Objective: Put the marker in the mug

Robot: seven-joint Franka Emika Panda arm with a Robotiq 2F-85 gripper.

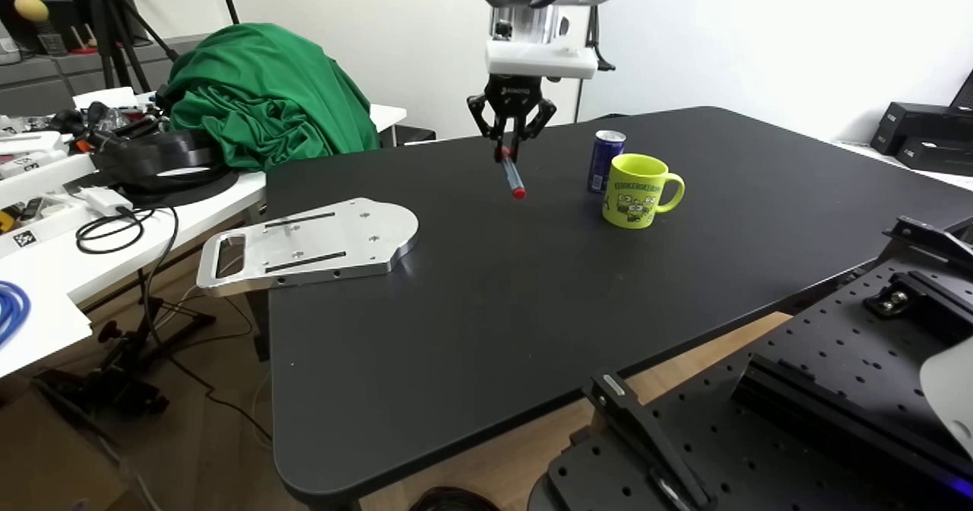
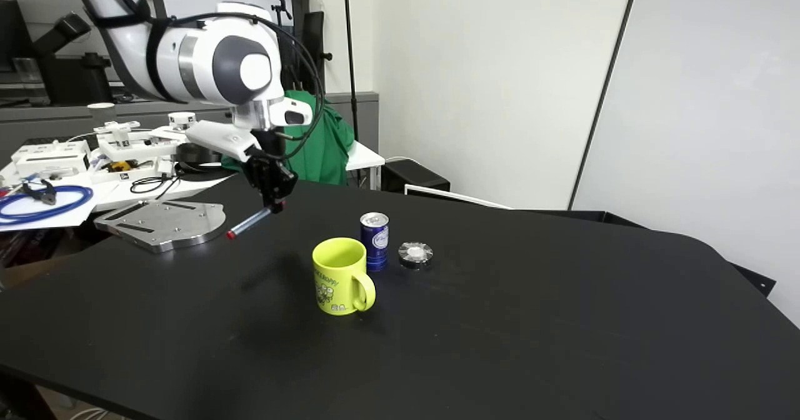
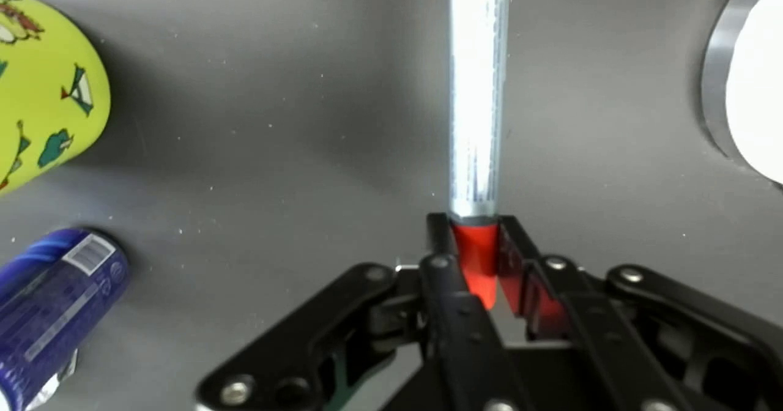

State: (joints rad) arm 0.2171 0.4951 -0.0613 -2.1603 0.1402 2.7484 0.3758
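Note:
The marker (image 1: 513, 176) has a pale blue-silver body with red ends. My gripper (image 1: 507, 151) is shut on one red end and holds the marker tilted above the black table; this shows in both exterior views, with the marker (image 2: 250, 222) and the gripper (image 2: 277, 205). In the wrist view the gripper's fingertips (image 3: 473, 230) press both sides of the red end, and the marker's body (image 3: 478, 93) runs out past the top edge. The yellow-green mug (image 1: 632, 195) stands upright with its mouth up, apart from the gripper. It also shows in an exterior view (image 2: 337, 276) and partly in the wrist view (image 3: 49, 93).
A blue can (image 1: 604, 160) stands close beside the mug, and also shows in the wrist view (image 3: 58, 307). A small round black and silver object (image 2: 415, 255) lies near the can. A silver metal plate (image 1: 327, 239) lies over the table's edge. Green cloth (image 1: 266, 100) is piled behind.

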